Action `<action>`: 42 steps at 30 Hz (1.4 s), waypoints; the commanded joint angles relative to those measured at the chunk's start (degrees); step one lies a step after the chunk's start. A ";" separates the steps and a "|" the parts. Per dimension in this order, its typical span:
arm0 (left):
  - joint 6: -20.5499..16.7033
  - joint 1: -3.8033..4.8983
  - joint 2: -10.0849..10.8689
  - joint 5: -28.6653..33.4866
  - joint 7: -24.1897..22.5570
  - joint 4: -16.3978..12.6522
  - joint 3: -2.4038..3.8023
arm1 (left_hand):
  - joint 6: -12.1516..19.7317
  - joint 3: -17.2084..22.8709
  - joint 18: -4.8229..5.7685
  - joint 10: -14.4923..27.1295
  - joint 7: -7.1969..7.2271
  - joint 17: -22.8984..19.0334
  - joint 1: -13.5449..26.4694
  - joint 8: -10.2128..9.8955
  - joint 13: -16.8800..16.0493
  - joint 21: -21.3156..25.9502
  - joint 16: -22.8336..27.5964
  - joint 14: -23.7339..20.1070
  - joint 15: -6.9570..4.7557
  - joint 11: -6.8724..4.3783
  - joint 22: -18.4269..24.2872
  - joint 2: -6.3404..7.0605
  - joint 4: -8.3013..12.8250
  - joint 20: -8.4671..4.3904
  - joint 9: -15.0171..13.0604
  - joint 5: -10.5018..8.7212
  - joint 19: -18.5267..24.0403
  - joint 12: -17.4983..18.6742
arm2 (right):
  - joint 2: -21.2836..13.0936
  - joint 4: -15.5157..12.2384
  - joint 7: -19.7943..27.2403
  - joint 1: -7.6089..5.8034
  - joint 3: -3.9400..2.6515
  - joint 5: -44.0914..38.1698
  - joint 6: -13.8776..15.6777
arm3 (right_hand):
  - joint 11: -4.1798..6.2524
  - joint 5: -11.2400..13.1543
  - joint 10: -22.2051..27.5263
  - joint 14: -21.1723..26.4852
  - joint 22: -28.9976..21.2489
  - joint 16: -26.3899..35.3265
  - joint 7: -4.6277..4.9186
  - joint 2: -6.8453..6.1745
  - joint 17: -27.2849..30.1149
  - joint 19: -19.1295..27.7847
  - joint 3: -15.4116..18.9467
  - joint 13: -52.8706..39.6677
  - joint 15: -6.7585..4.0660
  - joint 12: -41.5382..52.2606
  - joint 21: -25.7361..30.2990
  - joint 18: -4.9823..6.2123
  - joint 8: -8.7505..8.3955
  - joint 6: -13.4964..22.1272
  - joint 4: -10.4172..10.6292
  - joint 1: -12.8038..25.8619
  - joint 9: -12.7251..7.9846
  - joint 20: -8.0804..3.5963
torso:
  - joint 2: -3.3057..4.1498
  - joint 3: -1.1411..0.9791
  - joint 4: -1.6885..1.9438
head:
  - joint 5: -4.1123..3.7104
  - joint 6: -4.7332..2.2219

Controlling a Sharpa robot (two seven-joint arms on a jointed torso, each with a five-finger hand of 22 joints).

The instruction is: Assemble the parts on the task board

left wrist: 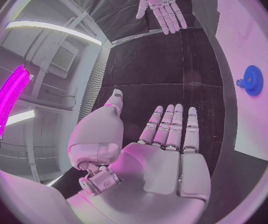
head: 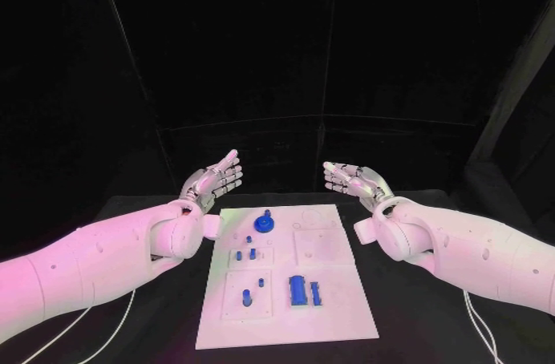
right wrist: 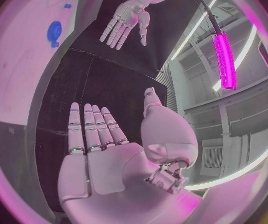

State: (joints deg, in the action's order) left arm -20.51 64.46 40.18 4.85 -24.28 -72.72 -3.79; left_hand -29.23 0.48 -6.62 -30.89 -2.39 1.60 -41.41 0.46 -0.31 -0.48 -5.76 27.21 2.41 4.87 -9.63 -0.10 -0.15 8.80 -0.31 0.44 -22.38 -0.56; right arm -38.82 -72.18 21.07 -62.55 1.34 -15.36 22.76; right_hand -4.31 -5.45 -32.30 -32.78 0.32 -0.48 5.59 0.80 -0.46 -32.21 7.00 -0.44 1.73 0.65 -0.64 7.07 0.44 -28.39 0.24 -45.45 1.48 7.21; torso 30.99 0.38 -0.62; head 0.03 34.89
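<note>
Both hands are up off the table, past the far end of the task board (head: 335, 316), palms facing each other. Left hand (head: 216, 179) holds nothing: fingers straight and held side by side, thumb out. Right hand (head: 355, 179) is the same, flat and holding nothing. Neither touches the board or any part.

The board lies in the middle of the black table (head: 439, 332), long axis running away from the robot. Blue parts on it:
- gear-like round piece (head: 265, 220) at the far end, left of centre, lying flat on the board
- a few small pegs (head: 246, 253) in the middle left section
- two more small pegs (head: 246, 297) in the near left section
- two longer upright pieces (head: 303, 290) near centre, side by side

Small pegs are too tiny in the head view to say whether they're seated or just lying loose.

The left wrist view shows the gear at the board's edge, well apart from the fingers (left wrist: 171, 127).
</note>
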 commanded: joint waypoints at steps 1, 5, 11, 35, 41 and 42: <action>-11.00 -1.06 1.14 -2.52 -3.04 -4.96 0.96 | 9.33 -0.48 1.99 9.87 2.39 -1.60 13.21 -0.46 0.31 0.48 5.76 -8.69 -2.41 -4.87 3.07 0.10 0.15 -2.81 0.31 -0.44 7.14 0.56 | -1.58 -5.03 4.48 0.55 -0.39 7.31 10.06 | 4.31 5.45 10.27 10.39 -0.32 0.48 -5.59 -0.80 0.46 10.21 -2.26 0.44 -1.73 -0.65 0.64 -2.12 -0.44 8.98 -0.24 14.40 -1.48 -2.28 | 0.19 -0.38 0.62 | -0.03 -0.51; -16.82 -2.55 2.69 -3.60 -4.18 -10.62 2.27 | 12.09 -0.48 2.61 12.79 2.39 -1.60 17.12 -0.46 0.31 0.48 5.76 -11.25 -2.41 -4.87 3.99 0.10 0.15 -3.63 0.31 -0.44 9.25 0.56 | -3.55 -10.88 6.43 1.40 -0.83 11.01 15.24 | 4.31 5.45 13.22 13.40 -0.32 0.48 -5.59 -0.80 0.46 13.18 -2.86 0.44 -1.73 -0.65 0.64 -2.75 -0.44 11.61 -0.24 18.59 -1.48 -2.95 | 0.19 -0.38 0.62 | -0.03 -0.51; -22.44 -4.00 4.20 -4.64 -5.29 -16.10 3.53 | 16.01 -0.48 6.62 16.93 2.39 -1.60 22.69 -0.46 0.31 0.48 5.76 -14.92 -2.41 -4.87 5.28 0.10 0.15 -8.80 0.31 -0.44 12.27 0.56 | -5.47 -16.56 8.32 2.22 -1.25 14.60 20.28 | 4.31 5.45 17.62 17.86 -0.32 0.48 -5.59 -0.80 0.46 17.51 -7.00 0.44 -1.73 -0.65 0.64 -7.07 -0.44 15.49 -0.24 24.77 -1.48 -7.21 | 0.19 -0.38 0.62 | -0.03 -0.51; -23.61 -4.30 4.51 -4.85 -5.52 -17.23 3.79 | 24.24 -0.48 6.62 25.68 2.39 -1.60 34.41 -0.46 0.31 0.48 5.76 -22.48 -2.41 -4.87 9.63 0.10 0.15 -8.80 0.31 -0.44 18.35 0.56 | -5.87 -17.77 8.72 2.39 -1.34 15.36 21.35 | 4.31 5.45 26.68 27.15 -0.32 0.48 -5.59 -0.80 0.46 26.62 -7.00 0.44 -1.73 -0.65 0.64 -7.07 -0.44 23.42 -0.24 37.67 -1.48 -7.21 | 0.19 -0.38 0.62 | -0.03 -0.51; -23.61 -4.30 4.51 -4.85 -5.52 -17.23 3.79 | 29.23 -0.48 6.62 26.72 2.39 -1.60 35.85 -0.46 0.31 0.48 5.76 -27.21 -2.41 -4.87 9.63 0.10 0.15 -8.80 0.31 -0.44 22.38 0.56 | -5.87 -17.77 8.72 2.39 -1.34 15.36 21.35 | 4.31 5.45 32.30 32.78 -0.32 0.48 -5.59 -0.80 0.46 32.21 -7.00 0.44 -1.73 -0.65 0.64 -7.07 -0.44 28.39 -0.24 40.44 -1.48 -7.21 | 0.19 -0.38 0.62 | -0.03 -0.51; -23.61 -4.30 4.51 -4.85 -5.52 -17.23 3.79 | 29.23 -0.48 6.62 26.82 2.39 -1.60 35.94 -0.46 0.31 0.48 5.76 -27.21 -2.41 -4.87 9.63 0.10 0.15 -8.80 0.31 -0.44 22.38 0.56 | -5.87 -17.77 8.72 2.39 -1.34 15.36 21.35 | 4.31 5.45 32.30 32.78 -0.32 0.48 -5.59 -0.80 0.46 32.21 -7.00 0.44 -1.73 -0.65 0.64 -7.07 -0.44 28.39 -0.24 41.27 -1.48 -7.21 | 0.19 -0.38 0.62 | -0.03 -0.51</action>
State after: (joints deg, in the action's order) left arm -43.79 60.07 44.69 0.77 -28.47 -89.85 -0.09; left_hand -4.65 0.33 -0.34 -5.71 -0.04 0.05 -7.44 0.23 -0.09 -0.23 -0.40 3.98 0.03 -0.02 -0.10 -0.08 0.01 0.01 -0.09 0.22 -1.79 -0.21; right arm -44.68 -89.81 28.94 -60.06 0.06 0.03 43.70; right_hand 0.00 -0.37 -0.86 -0.77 0.09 -0.28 0.00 -0.02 -0.07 -0.76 0.38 -0.09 -0.01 0.37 -0.38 0.39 0.23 -0.51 0.02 -4.38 0.07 0.03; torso 31.18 0.00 0.01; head 0.01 34.37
